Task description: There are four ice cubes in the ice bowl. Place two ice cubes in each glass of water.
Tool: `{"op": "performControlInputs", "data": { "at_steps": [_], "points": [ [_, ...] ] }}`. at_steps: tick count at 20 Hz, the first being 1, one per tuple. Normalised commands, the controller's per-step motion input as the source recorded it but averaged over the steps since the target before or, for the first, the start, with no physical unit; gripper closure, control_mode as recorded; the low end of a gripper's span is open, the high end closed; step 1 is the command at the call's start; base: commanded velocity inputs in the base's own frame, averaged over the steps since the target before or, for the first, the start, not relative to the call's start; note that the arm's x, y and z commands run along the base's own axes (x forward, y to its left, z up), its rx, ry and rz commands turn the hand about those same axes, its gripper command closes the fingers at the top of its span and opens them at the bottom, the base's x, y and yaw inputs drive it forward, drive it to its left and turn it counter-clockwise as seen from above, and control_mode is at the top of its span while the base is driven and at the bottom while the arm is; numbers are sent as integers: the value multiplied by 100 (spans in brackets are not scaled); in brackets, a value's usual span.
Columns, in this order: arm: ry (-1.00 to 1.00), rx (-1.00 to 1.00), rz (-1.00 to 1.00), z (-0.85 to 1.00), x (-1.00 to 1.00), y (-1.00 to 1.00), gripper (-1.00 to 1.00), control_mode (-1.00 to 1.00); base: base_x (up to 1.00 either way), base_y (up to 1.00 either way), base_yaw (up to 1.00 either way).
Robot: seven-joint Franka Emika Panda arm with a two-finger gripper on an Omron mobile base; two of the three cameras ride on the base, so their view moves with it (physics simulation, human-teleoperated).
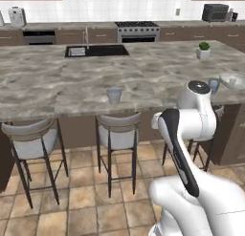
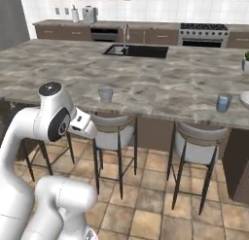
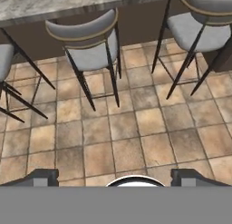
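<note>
Two glasses of water stand on the marble island. One glass is near the front edge, above a stool. The other glass is further right, beside the grey ice bowl at the picture's edge. The ice cubes cannot be made out inside the bowl. My gripper hangs above counter height in front of the island. It points down at the tiled floor, with its fingertips far apart, open and holding nothing.
Grey bar stools are tucked under the island's front edge. A white pot with a green plant sits at the far right of the counter. A sink is set into its far side.
</note>
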Motion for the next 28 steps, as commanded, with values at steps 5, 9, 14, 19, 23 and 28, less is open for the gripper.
{"op": "performControlInputs", "data": {
  "at_steps": [5, 9, 14, 19, 23, 28],
  "points": [
    [0, 0, 0, 0, 0, 0, -100, 100, 2, -100, 0],
    [0, 0, 0, 0, 0, 0, -100, 100, 59, -100, 0],
    [0, 0, 0, 0, 0, 0, -100, 100, 59, -100, 1],
    [0, 0, 0, 0, 0, 0, -100, 100, 54, -100, 1],
    [0, 0, 0, 0, 0, 0, -100, 100, 43, -100, 0],
    [0, 0, 0, 0, 0, 0, -100, 100, 87, -96, 0]
  ]
}}
